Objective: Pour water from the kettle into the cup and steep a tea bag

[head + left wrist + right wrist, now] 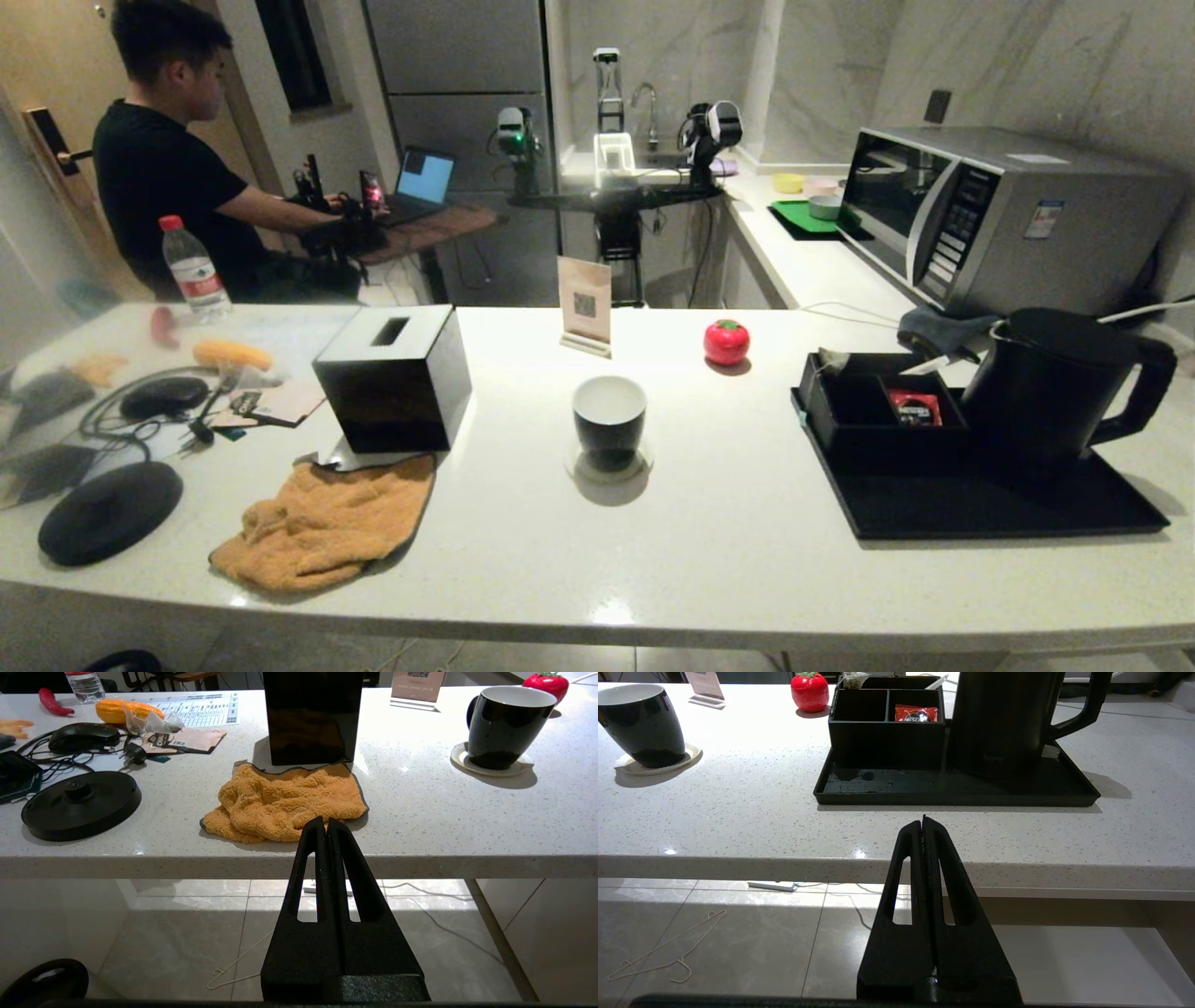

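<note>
1. Nothing is underway yet: the left gripper [327, 822] and the right gripper [923, 820] are both hanging below the front edge of the desk [728, 560], fingers pressed fully together and holding nothing.
2. The kettle [1050, 392] is standing upright on the black tray [980, 509] at the right, handle pointing right.
3. The cup [609, 420] is sitting on a coaster [609, 464] at mid-desk, well apart from the kettle.
4. The tea bag [854, 678] is lying in the rear compartment of the black organizer [873, 406].
5. Judging by this, the right arm is needing to rise, spread its fingers and take the kettle's handle first.
</note>
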